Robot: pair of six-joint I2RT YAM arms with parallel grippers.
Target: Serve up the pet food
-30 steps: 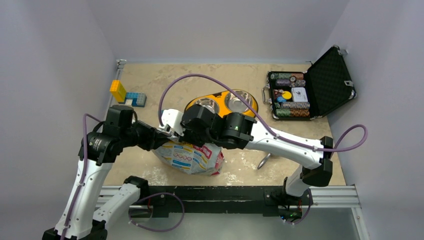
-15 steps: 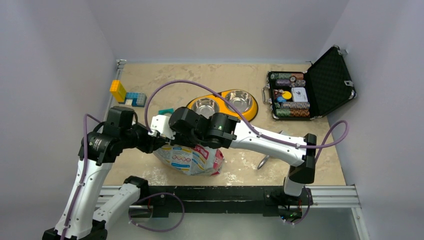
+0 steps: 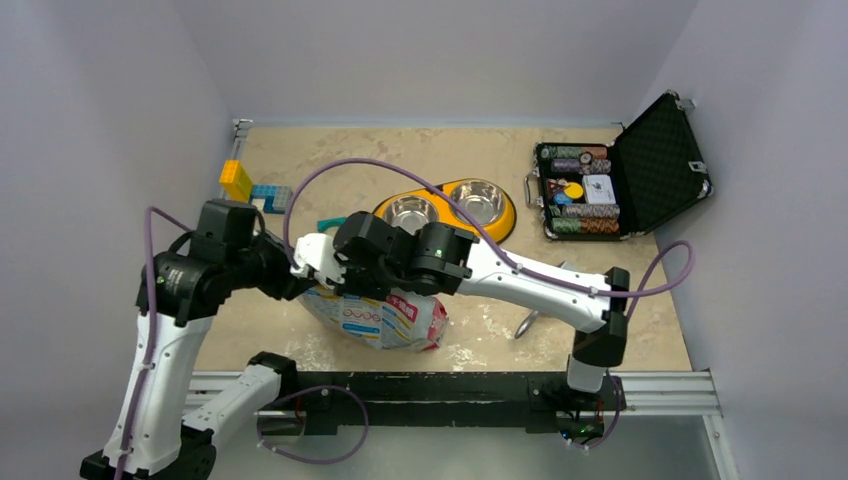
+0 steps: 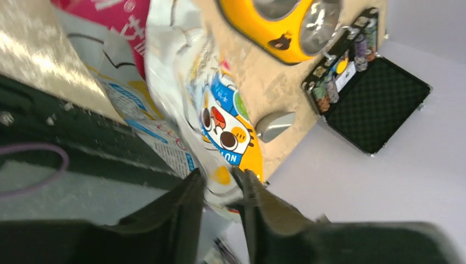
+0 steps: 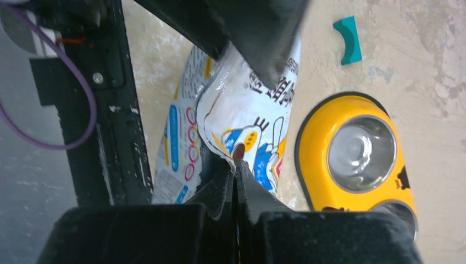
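The pet food itself is hidden inside a colourful printed bag (image 3: 385, 318) standing upright near the table's front edge. Both grippers meet at the bag's upper left end. My left gripper (image 4: 220, 179) has a fold of the bag's (image 4: 220, 110) film filling the gap between its fingers. My right gripper (image 5: 235, 165) is pinched shut on the torn edge of the bag (image 5: 258, 121). A yellow stand with two empty steel bowls (image 3: 445, 207) sits just behind the bag. A metal scoop (image 3: 528, 323) lies on the table to the bag's right.
An open black case of poker chips (image 3: 620, 185) stands at the back right. Yellow and blue blocks (image 3: 255, 190) sit at the back left, and a teal curved piece (image 3: 332, 222) lies left of the bowls. A black rail (image 3: 450, 385) runs along the near edge.
My right arm moved slightly left and now pinches the bag's edge. The left arm shifted slightly left and back. The bag stayed on the table.
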